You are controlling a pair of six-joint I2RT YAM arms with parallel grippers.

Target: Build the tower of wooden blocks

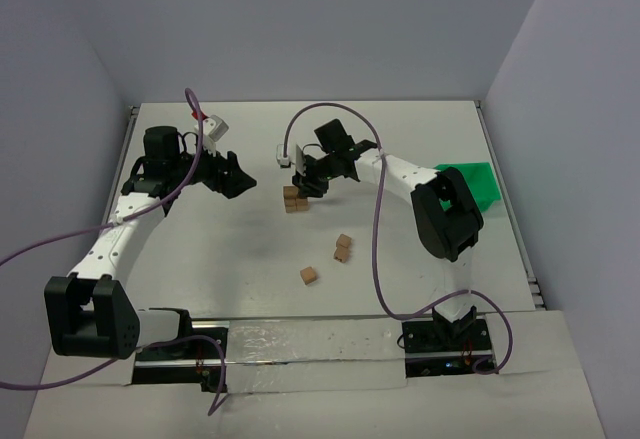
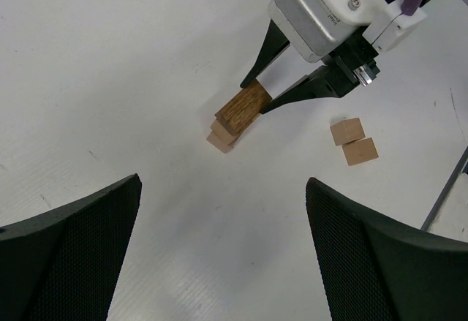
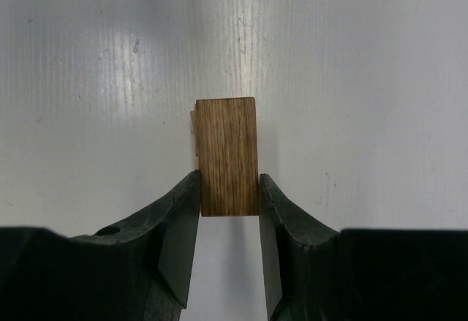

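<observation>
A small stack of wood blocks (image 1: 294,199) stands at mid-table. My right gripper (image 1: 306,185) is shut on the darker top block (image 3: 227,153), which sits on the lighter blocks beneath it (image 2: 221,137). In the right wrist view, my right gripper (image 3: 228,180) has a jaw pressed on each side of that block, which hides the lower blocks. My left gripper (image 1: 236,175) is open and empty to the left of the stack. In its own view, my left gripper (image 2: 223,183) looks at the stack and at my right gripper (image 2: 254,98).
Two loose blocks (image 1: 343,248) lie together nearer the front, also in the left wrist view (image 2: 353,141). Another single block (image 1: 309,275) lies further front-left. A green bin (image 1: 475,181) stands at the right edge behind the right arm.
</observation>
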